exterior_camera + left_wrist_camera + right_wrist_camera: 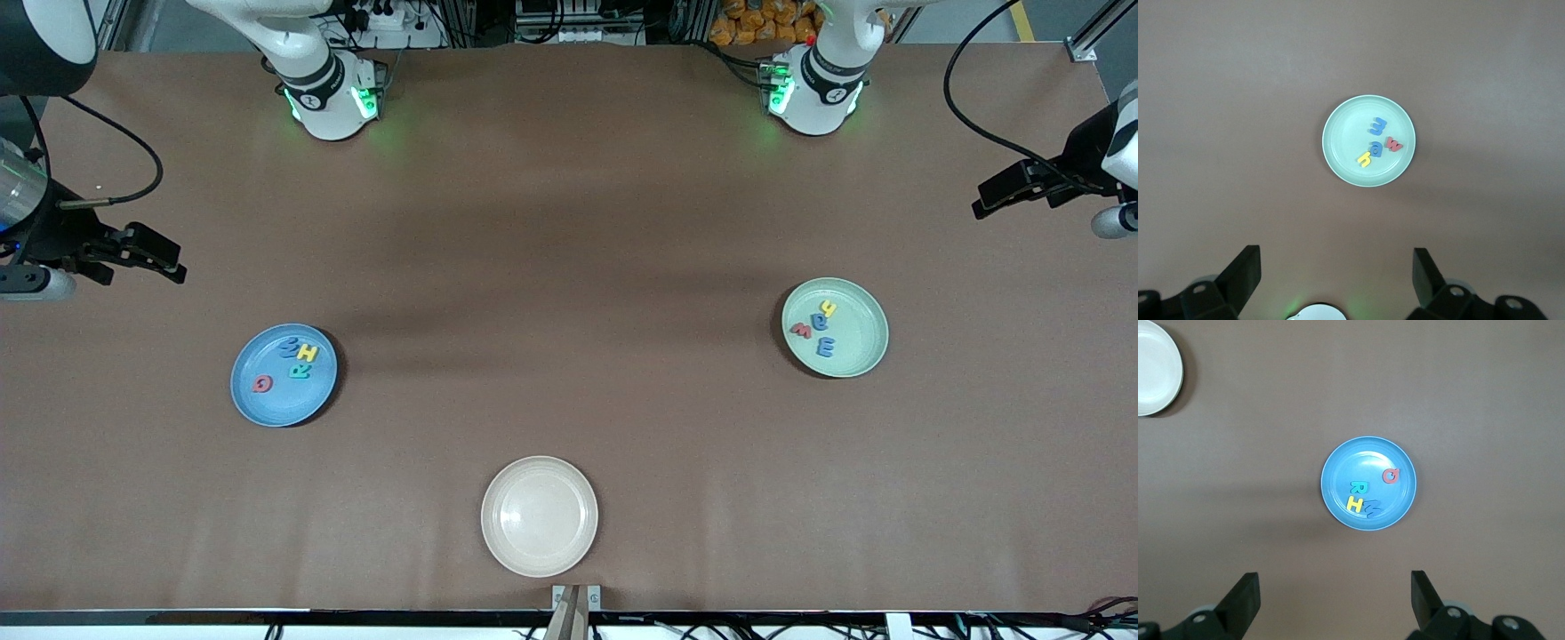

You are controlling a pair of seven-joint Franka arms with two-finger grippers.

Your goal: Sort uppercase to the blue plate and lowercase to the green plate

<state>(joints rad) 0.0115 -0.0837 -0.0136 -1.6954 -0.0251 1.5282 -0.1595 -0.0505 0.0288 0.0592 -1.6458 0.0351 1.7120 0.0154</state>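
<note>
Showing both arms drawn back high at the tabletop's (569,222) ends, the front view has the left pincer (1009,191) and right pincer (151,253) empty. Left wrist view: fingers (1245,270) wide apart above the round green plate (1338,143) holding the flat foam lowercase (1379,143). Right wrist view: fingers (1245,593) wide apart above the blue plate (1338,463) holding the uppercase (1368,495).

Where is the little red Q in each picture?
Front view: the small red foam letter Q lies on the round blue plate, toward the right arm's end.
Left wrist view: not in it.
Right wrist view: on the blue plate, mid-picture.
Shared landmark: the yellow foam H beside it.
</note>
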